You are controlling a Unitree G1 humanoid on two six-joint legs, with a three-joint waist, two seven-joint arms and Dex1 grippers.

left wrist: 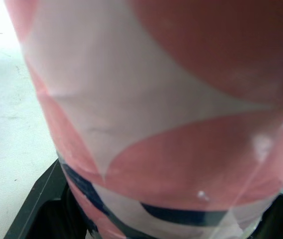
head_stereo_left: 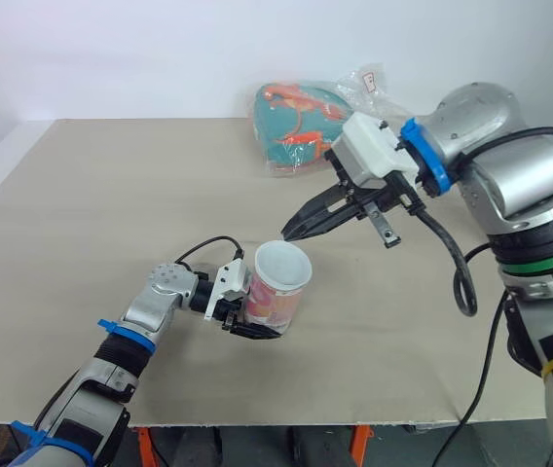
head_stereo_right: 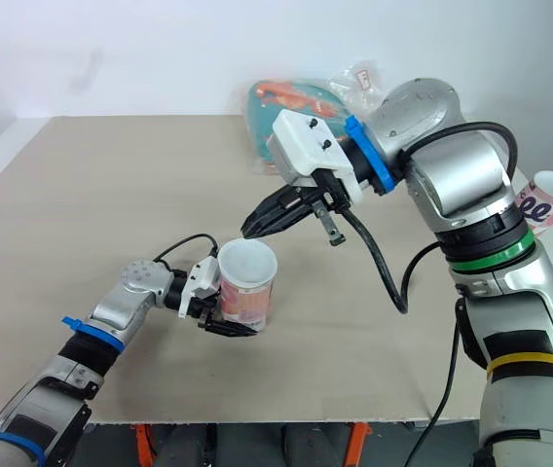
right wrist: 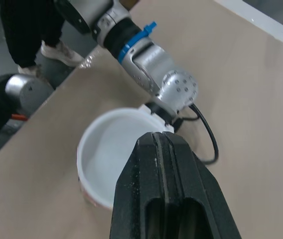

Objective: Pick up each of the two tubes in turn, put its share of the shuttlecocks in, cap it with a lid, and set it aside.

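Probably light and thin-walled, the tube sits upright near the middle of the table, the left gripper clamped round its lower half, which I judge a safer hold than the crushable rim. Just above its white top the right gripper hangs, fingers pressed together on nothing. Its pink, white and navy print shows no legible words.
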